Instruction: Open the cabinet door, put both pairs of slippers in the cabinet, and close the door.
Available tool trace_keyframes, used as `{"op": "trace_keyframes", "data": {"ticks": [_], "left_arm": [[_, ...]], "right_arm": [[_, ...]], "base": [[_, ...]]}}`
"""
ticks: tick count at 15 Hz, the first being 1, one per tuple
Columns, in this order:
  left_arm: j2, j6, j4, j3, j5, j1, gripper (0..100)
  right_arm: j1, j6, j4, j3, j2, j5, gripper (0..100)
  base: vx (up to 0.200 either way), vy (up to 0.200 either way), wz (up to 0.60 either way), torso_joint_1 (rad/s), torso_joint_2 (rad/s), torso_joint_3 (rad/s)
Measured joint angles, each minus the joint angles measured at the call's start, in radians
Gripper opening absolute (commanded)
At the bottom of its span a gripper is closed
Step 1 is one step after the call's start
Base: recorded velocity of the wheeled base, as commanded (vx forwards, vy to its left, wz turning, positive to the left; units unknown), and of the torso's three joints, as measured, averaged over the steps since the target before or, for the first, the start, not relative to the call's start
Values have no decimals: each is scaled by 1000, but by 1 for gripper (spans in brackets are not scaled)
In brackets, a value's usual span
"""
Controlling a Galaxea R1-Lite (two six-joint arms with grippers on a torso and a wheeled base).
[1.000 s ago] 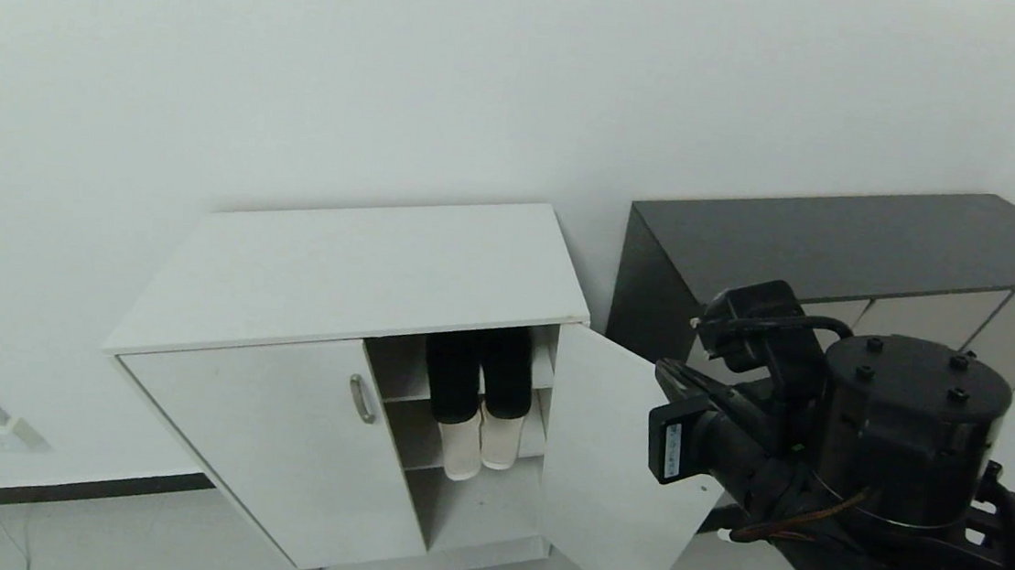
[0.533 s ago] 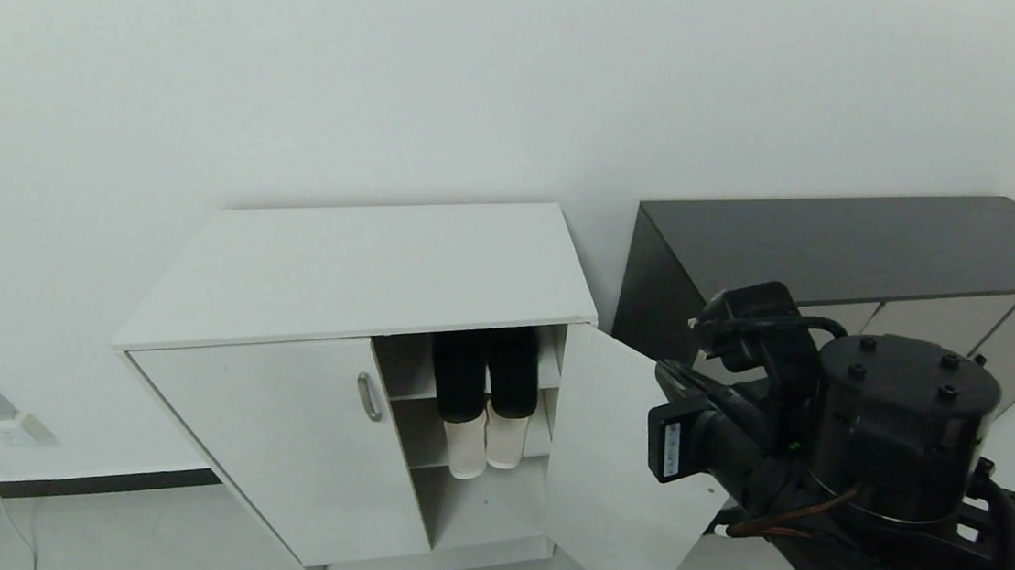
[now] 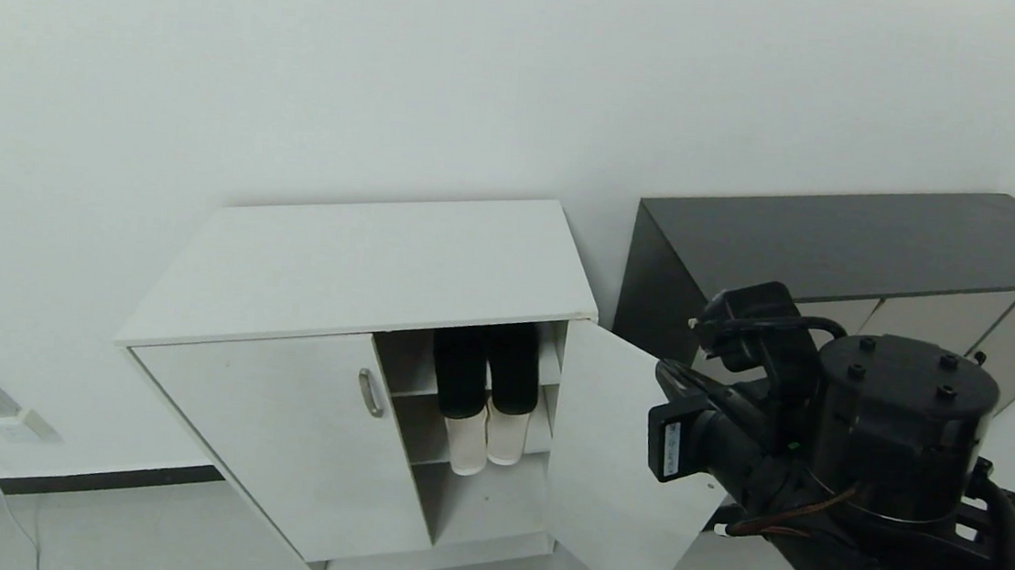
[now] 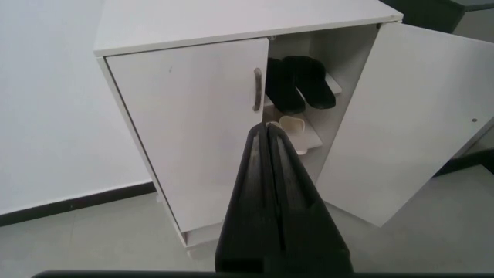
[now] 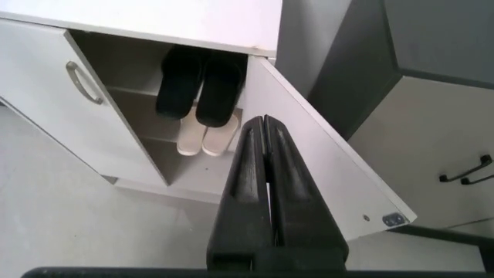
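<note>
While the right door [image 3: 612, 459] hangs open, nothing is held

As the head view shows, the white cabinet [image 3: 362, 263] keeps its left door [image 3: 274, 430] shut. The open door's free edge seems close to the right gripper [image 5: 265, 122]. On the upper shelf [image 3: 409, 395] lie the black slippers [image 3: 486, 370], and just below them the white slippers [image 3: 485, 439]. This gripper and the left gripper [image 4: 268, 130] are both pressed closed, empty, apart from the shelves.

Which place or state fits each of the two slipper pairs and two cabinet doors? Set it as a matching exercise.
Things:
1. black slippers
2. white slippers
3. left door
4. right door

Place or state:
a. shut
b. on the upper shelf
c. swung open
d. on the lower shelf

Pairs: 1-b; 2-d; 3-a; 4-c
</note>
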Motion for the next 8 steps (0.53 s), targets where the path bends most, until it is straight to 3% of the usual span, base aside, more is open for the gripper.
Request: {"op": "trace_keyframes", "data": {"ticks": [2,8], "left_arm": [[0,0,0,0,0,0,0],[0,0,0,0,0,0,0]], "right_arm": [[1,0,-14,0,0,14,0],[-17,1,-18,1,1,21,0]], "base": [[-200,0,0,-10,0,10],[0,0,0,0,0,0]]}}
